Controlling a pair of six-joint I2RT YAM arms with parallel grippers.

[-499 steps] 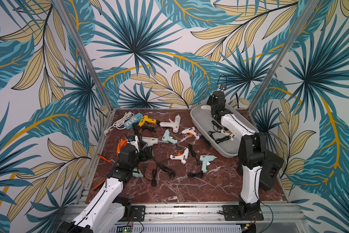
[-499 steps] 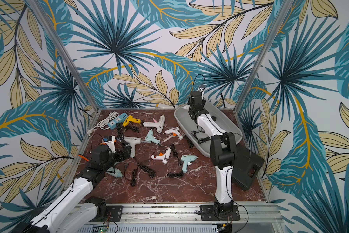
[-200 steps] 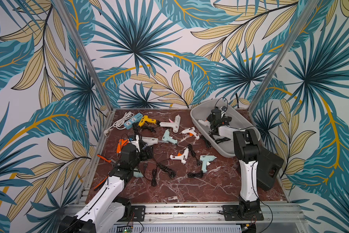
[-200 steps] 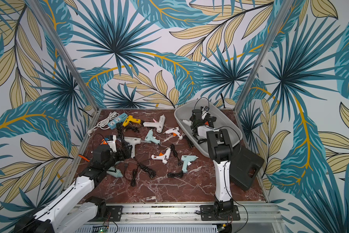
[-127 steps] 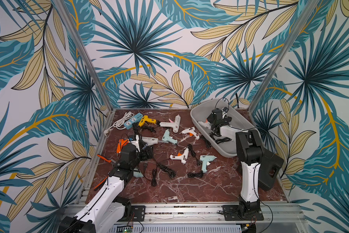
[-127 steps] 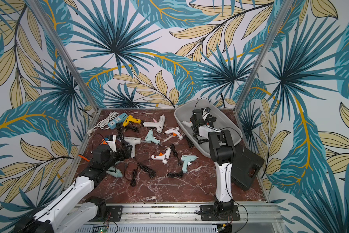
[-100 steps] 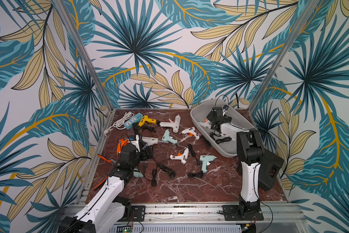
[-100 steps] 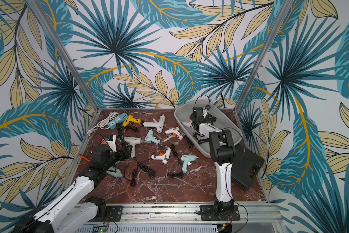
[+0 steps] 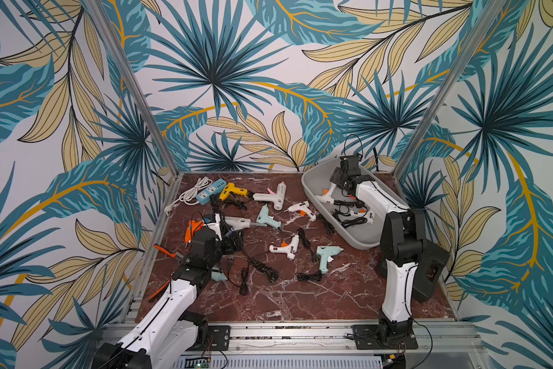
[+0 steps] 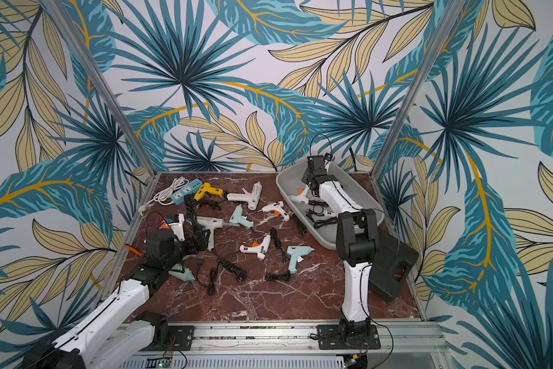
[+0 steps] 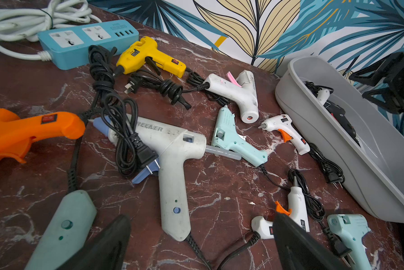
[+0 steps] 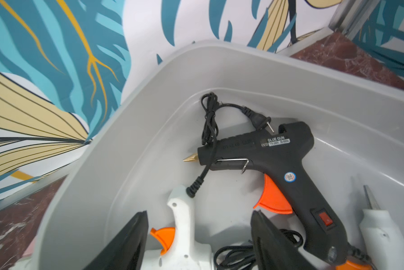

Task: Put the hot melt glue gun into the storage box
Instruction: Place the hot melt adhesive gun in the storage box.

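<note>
Presently on the dark red marbled tabletop (image 9: 300, 297):
- Large light grey plastic storage box (image 9: 363, 244), lidless, at the far right corner. Inside, a black pistol-shaped hot melt glue gun (image 12: 278, 159) with an orange trigger lies flat on the floor, beside a small white plastic glue gun (image 12: 184, 229) whose cord crosses the black barrel
- Right gripper (image 12: 198, 215), over the box, fingers apart with nothing between them
- Left gripper (image 11: 201, 216), near the left edge, fingers spread wide and empty, poised over a large off-white glue gun (image 11: 170, 149) with a black cord coil (image 11: 123, 131) draped on its barrel
- Further guns loose mid-table, among them a yellow glue gun (image 9: 233, 191) towards the far edge

Handling note: the deposit looks done, so the right arm would best rise straight, clear of cords and rim. The left should close across the off-white handle, not the coil
</note>
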